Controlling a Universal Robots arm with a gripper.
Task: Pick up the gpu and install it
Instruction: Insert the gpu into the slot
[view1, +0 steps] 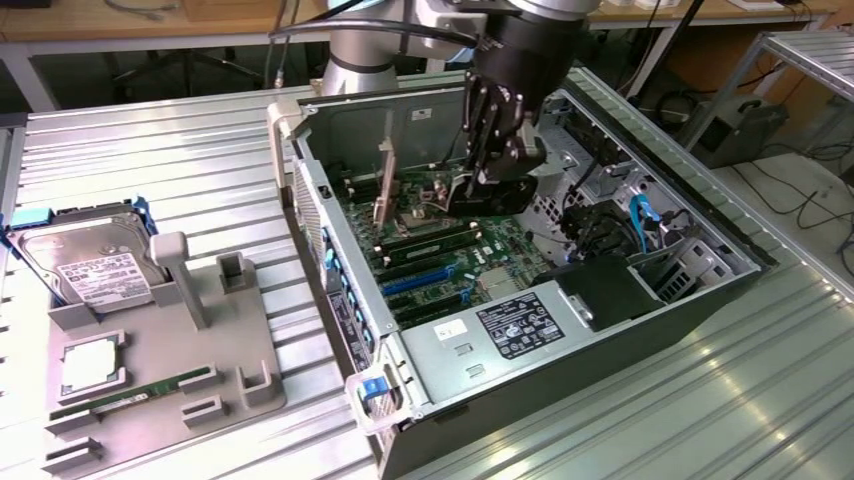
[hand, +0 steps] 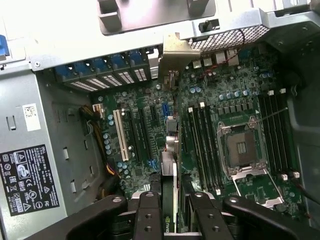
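— Black gripper (view1: 487, 165) low inside the open computer case (view1: 360, 120), over the motherboard (view1: 454, 250). State?

— Clamped on the gpu (view1: 497, 198). In the wrist view, the fingers (hand: 150, 212) sit on either side of the card, which runs edge-on between them.

— Where is the gpu?

— Inside the case, standing on its long edge over the motherboard. It lies between the expansion slots and the nearer bank of memory slots. Its metal bracket (hand: 176, 47) is at the case's rear wall, just beside the row of blue slot latches (hand: 100, 65). Cannot tell whether the lower edge is in a slot.

— Near it?

— CPU socket (hand: 242, 147), beyond the memory slots. Power supply (view1: 447, 345) with a black label at the near end of the case.

— Outside the case?

— Ribbed metal worktop (view1: 174, 160). On the exterior view's left is a grey fixture tray (view1: 160, 340). It carries a hard drive (view1: 80, 265) in a blue frame and a green RAM stick (view1: 134, 388). Both are well apart from the gripper.
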